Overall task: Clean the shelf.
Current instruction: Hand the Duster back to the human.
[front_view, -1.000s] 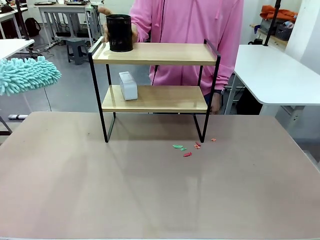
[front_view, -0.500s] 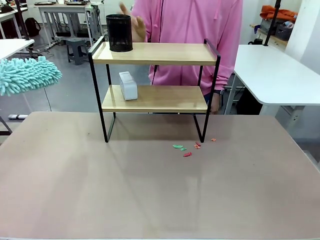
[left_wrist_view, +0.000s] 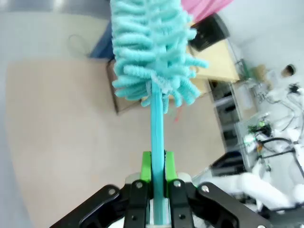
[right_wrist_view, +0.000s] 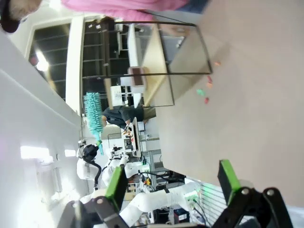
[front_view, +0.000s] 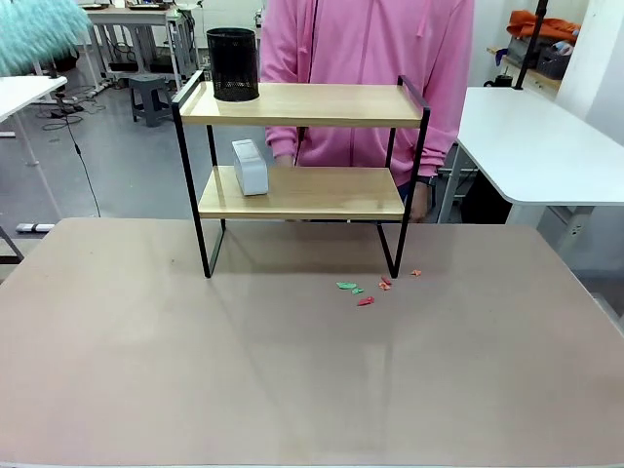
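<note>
The shelf (front_view: 302,105) stands at the far middle of the brown table, seen sideways as the shelf (right_wrist_view: 161,61) in the right wrist view. A black mesh cup (front_view: 233,64) sits on the left of its top board, and a white box (front_view: 250,167) on the lower board. My left gripper (left_wrist_view: 157,167) is shut on the handle of a turquoise fluffy duster (left_wrist_view: 152,52). The duster head (front_view: 39,34) is high at the far left, well apart from the shelf. My right gripper (right_wrist_view: 172,178) is open and holds nothing.
Small red and green scraps (front_view: 366,291) lie on the table by the shelf's front right leg. A person in a pink top (front_view: 370,49) stands right behind the shelf, one hand (front_view: 283,159) behind the lower board. White tables (front_view: 536,146) stand at the sides.
The duster has risen from mid-left to the top left corner. The person's hand has let go of the black cup and dropped behind the lower board.
</note>
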`<state>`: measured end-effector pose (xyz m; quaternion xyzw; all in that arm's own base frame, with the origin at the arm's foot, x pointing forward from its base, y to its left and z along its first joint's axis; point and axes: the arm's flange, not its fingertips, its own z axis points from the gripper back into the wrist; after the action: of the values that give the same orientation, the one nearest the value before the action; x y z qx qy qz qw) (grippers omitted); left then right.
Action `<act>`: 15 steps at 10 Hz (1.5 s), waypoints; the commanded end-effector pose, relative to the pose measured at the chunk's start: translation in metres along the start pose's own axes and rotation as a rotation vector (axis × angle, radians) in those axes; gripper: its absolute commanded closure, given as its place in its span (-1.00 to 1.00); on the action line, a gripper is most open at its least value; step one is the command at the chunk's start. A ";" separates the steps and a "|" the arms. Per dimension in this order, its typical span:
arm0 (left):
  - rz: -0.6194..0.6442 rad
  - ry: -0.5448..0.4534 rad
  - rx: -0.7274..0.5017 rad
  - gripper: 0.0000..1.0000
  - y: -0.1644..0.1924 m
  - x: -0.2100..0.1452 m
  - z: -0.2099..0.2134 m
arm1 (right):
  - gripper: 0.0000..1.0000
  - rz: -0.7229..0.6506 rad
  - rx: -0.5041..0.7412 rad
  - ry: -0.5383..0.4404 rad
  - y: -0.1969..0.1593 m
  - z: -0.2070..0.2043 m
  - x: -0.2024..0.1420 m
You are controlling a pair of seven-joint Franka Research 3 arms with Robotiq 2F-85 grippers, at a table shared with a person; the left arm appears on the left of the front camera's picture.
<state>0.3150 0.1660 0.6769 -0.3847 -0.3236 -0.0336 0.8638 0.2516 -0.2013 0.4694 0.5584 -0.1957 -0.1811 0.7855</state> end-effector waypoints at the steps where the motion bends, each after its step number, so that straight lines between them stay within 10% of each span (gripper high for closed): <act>1: -0.166 -0.182 -0.139 0.75 -0.033 -0.017 0.026 | -1.00 0.091 0.046 0.031 0.031 -0.016 -0.002; 5: -0.557 0.192 -0.520 0.75 -0.087 -0.037 -0.008 | -1.00 0.112 0.133 -0.094 0.085 -0.064 -0.019; 8: -0.792 0.659 -0.582 0.75 -0.111 -0.051 -0.076 | -1.00 0.160 0.165 0.013 0.089 -0.096 -0.042; 9: -0.816 0.804 -0.510 0.75 -0.107 -0.060 -0.094 | -1.00 0.156 0.147 -0.020 0.101 -0.063 -0.003; 10: -0.762 0.875 -0.389 0.75 -0.097 -0.064 -0.111 | -1.00 0.156 0.147 -0.020 0.101 -0.063 -0.003; 12: -0.664 0.683 -0.601 0.75 -0.114 -0.070 -0.099 | -1.00 0.162 0.146 -0.001 0.104 -0.072 -0.004; 15: -0.773 1.005 -0.604 0.75 -0.126 -0.082 -0.163 | -1.00 0.170 0.090 0.202 0.102 -0.164 -0.004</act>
<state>0.2921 -0.0313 0.6377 -0.4163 -0.0166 -0.5619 0.7146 0.3134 -0.0679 0.5274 0.5926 -0.1978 -0.0761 0.7771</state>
